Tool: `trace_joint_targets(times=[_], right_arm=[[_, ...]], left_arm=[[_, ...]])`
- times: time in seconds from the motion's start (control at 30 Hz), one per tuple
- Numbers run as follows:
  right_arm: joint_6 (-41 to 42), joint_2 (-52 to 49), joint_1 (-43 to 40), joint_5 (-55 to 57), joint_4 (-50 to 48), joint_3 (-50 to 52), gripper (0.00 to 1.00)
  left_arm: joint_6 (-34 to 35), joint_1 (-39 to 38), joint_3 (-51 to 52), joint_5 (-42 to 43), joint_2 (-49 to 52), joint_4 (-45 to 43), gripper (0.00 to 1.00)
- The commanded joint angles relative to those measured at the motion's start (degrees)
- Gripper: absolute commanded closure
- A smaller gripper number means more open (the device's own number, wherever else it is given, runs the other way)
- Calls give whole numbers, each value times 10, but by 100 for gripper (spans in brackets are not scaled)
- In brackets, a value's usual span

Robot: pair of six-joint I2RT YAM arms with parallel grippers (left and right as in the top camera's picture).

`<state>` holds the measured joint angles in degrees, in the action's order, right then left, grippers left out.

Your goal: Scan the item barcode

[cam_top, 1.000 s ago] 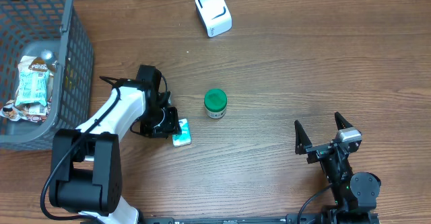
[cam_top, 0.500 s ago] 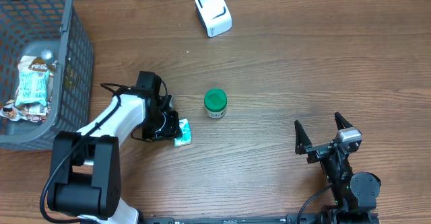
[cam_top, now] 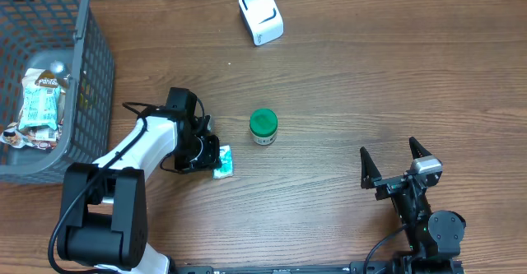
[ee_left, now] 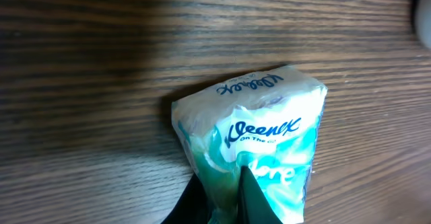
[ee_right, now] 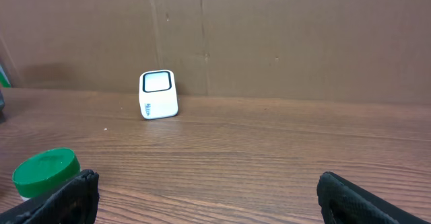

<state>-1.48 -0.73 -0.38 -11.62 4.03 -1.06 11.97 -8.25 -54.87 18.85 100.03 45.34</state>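
Note:
A teal and white Kleenex tissue pack lies flat on the wooden table, left of centre. My left gripper is down at its left end and shut on it. In the left wrist view the two dark fingers pinch a fold of the tissue pack, with the left gripper at the bottom edge. No barcode shows on the pack. The white scanner stands at the far edge, also seen as the scanner. My right gripper rests open at the front right; the right gripper holds nothing.
A green-lidded jar stands right of the pack, seen as the jar at the left of the right wrist view. A grey mesh basket with several packaged items fills the far left. A cardboard wall backs the table.
The left gripper dropped slightly toward the table's front edge and closed its fingers on the tissue pack. The pack shifted a little. The right arm has not moved.

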Motion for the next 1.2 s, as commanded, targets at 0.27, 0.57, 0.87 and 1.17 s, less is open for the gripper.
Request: trace_joint_targets(times=[0.27, 0.57, 0.87, 1.17], right_arm=[[-1, 6, -2, 0, -3, 6, 0], [-1, 6, -2, 0, -3, 6, 0], [-1, 6, -2, 0, -3, 6, 0], [-1, 6, -2, 0, -3, 6, 0]], left_arm=[[40, -32, -50, -204, -56, 81, 96], [123, -178, -50, -425, -60, 111, 96], [145, -324, -50, -574, -50, 112, 96], [144, -336, -49, -578, -2, 114, 96]])
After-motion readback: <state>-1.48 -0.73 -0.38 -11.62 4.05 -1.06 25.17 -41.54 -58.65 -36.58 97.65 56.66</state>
